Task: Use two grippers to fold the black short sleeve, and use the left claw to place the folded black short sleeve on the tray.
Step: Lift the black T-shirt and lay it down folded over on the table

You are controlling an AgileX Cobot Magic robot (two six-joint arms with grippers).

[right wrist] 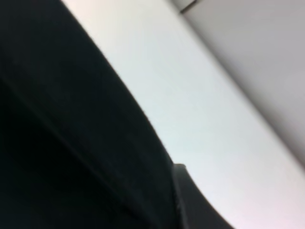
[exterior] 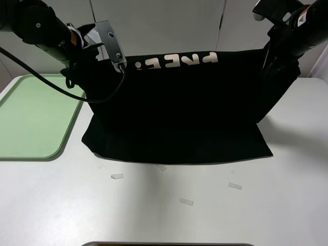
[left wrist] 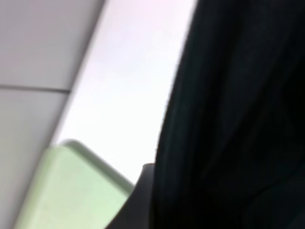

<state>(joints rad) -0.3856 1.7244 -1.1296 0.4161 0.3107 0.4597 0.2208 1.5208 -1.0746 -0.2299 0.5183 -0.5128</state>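
The black short sleeve [exterior: 179, 113] hangs like a curtain between my two arms. Its top edge is lifted, with the pale "FREE!" lettering upside down, and its lower part lies on the white table. The left claw [exterior: 82, 64] is shut on the upper left corner, the right gripper [exterior: 275, 60] on the upper right corner. Black cloth [left wrist: 238, 119] fills much of the left wrist view and covers the jaws. The same holds for the cloth [right wrist: 57, 143] in the right wrist view. The mint-green tray [exterior: 31, 115] lies empty at the table's left, its corner [left wrist: 71, 191] showing beside the cloth.
Small white tape scraps [exterior: 117, 176] [exterior: 186, 202] [exterior: 234, 185] lie on the table in front of the shirt's near hem. A black cable [exterior: 61, 89] loops down from the left arm over the tray's far corner. Grey wall panels stand behind the table.
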